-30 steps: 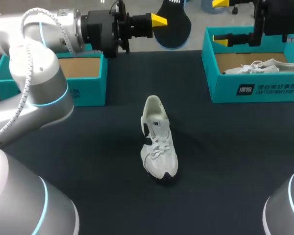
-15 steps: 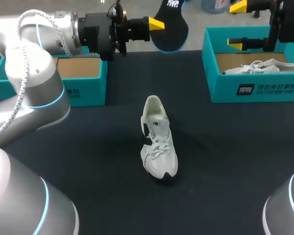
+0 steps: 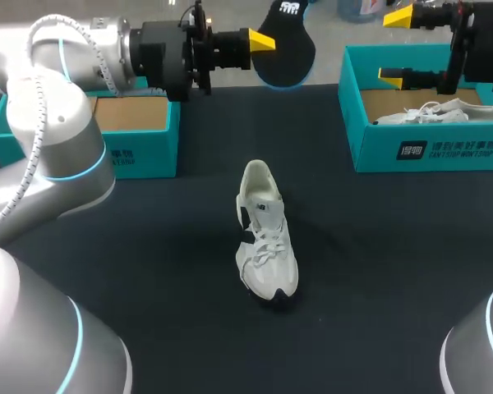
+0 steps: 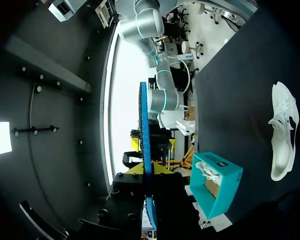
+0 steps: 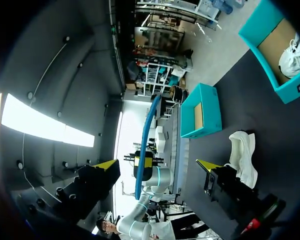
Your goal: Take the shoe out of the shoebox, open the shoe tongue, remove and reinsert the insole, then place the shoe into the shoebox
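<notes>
A white shoe [image 3: 265, 238] lies alone on the dark table [image 3: 148, 271], toe toward the front edge. It also shows in the left wrist view as shoe [image 4: 282, 132] and in the right wrist view as shoe [image 5: 244, 155]. My left gripper [image 3: 263, 39] hangs over the table's far edge, shut on a dark insole [image 3: 286, 41] with a blue underside. The insole [image 4: 144, 145] stands edge-on between that gripper's [image 4: 148, 170] yellow tips. My right gripper [image 3: 396, 46] is open above the right shoebox [image 3: 427, 148], facing the insole [image 5: 145, 140] ahead of its [image 5: 157, 165] spread fingers.
The right teal shoebox holds a second white shoe [image 3: 431, 112]. Another teal box [image 3: 140, 156] with a bare cardboard bottom stands at the back left, under my left arm. The same box [image 5: 202, 112] appears in the right wrist view.
My left gripper has moved the insole slightly down and to the left. My right gripper has shifted a little to the right above its shoebox. The shoe has not moved.
</notes>
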Robot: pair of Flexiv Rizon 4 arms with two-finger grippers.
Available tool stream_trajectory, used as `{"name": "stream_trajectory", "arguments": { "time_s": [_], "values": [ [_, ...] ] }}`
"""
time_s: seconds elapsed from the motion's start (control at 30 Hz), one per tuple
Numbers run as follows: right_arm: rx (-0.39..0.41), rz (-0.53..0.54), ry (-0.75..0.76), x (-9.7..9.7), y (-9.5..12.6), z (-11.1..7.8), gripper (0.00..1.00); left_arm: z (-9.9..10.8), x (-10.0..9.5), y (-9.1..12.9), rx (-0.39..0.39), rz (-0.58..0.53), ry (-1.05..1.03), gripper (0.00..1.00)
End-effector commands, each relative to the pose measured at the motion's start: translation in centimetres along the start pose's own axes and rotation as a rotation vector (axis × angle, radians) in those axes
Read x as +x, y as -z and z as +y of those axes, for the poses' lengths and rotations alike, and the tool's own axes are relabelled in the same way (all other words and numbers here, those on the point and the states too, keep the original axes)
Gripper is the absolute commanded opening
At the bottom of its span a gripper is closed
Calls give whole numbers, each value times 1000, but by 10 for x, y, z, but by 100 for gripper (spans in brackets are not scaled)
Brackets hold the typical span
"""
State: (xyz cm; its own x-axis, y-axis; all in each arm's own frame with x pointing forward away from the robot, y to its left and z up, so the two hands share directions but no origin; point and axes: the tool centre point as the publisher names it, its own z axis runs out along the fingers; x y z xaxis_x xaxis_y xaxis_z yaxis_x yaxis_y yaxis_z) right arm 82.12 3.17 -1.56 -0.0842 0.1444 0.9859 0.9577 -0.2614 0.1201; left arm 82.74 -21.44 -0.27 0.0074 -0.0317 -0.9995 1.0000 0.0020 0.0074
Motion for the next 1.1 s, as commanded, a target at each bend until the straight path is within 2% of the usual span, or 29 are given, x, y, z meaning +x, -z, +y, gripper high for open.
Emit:
{"name": "stream_trajectory", "arguments": {
  "time_s": [0.03, 0.1, 0.23, 0.4, 0.53, 0.6, 0.73, 0.8, 1.1],
  "values": [
    [0, -2, 0, 0, -1, 1, 100, -1, 0, 0, -2, 2, 0, 0],
    [0, -2, 0, 0, -1, 1, 100, -1, 0, 0, -2, 2, 0, 0],
    [0, -2, 0, 0, -1, 1, 100, -10, -4, 0, 41, -61, 303, 0],
    [0, -2, 0, 0, -1, 1, 100, -21, -8, 1, 88, -104, 549, 0],
    [0, -2, 0, 0, -1, 1, 100, -27, -8, 3, 87, -45, 851, 0],
    [0, -2, 0, 0, -1, 1, 100, -26, -4, 6, 73, -51, 957, 0],
    [0, -2, 0, 0, -1, 1, 100, -24, 1, 11, 67, 22, 1214, 0],
    [0, -2, 0, 0, -1, 1, 100, -25, 3, 11, 71, 70, 1258, 0],
    [0, -2, 0, 0, -1, 1, 100, -25, 3, 11, 86, 55, 1228, 0]
  ]
}}
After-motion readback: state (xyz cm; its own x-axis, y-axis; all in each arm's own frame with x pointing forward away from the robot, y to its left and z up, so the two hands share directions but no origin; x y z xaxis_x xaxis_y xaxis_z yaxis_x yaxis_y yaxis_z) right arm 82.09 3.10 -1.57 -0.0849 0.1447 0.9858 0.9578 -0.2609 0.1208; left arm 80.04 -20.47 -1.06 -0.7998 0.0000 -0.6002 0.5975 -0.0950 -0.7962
